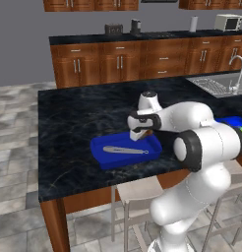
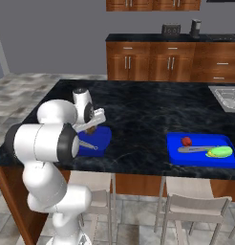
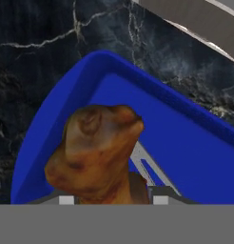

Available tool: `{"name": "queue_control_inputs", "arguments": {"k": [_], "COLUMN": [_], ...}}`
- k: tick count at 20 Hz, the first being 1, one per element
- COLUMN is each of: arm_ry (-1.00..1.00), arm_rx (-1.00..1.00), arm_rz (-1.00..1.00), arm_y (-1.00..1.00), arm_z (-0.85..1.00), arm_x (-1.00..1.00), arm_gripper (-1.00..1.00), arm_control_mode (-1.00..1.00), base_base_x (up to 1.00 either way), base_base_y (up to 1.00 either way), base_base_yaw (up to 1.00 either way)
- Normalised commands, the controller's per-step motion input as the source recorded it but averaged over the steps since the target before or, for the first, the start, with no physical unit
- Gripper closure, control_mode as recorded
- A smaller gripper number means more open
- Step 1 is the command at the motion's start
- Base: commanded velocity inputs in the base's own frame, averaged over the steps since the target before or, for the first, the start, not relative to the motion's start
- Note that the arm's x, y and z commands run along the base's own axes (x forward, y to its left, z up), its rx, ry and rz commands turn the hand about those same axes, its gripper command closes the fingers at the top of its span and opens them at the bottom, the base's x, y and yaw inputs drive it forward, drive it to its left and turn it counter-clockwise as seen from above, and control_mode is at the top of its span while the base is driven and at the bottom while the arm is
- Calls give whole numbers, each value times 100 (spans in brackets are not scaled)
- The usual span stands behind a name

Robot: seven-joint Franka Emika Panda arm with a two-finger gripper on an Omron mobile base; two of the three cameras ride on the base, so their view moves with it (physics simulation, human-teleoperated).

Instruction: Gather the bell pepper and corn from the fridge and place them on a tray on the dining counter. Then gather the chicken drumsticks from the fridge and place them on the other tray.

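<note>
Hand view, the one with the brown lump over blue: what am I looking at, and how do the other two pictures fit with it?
That camera rides on the white arm's hand, looking along its jaws. The lump is a chicken drumstick held between them, above a blue tray with a silver utensil in it. The other two pictures come from behind the arm, left and right. They show the gripper over that tray on the dining counter. In the right one, a second tray holds the bell pepper, the corn and another utensil.
</note>
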Motion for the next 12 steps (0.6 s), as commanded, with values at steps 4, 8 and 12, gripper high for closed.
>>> {"name": "queue_control_inputs", "arguments": {"k": [4,8,12], "arm_ry": [0,0,0], "arm_rx": [0,0,0], "arm_rz": [0,0,0], "arm_y": [0,0,0], "arm_z": [-21,-22,-20], "arm_x": [21,27,26], "arm_gripper": [100,100,100], "arm_control_mode": [-100,-100,-100], "base_base_x": [0,0,0], "base_base_y": [0,0,0], "base_base_yaw": [0,0,0]}}
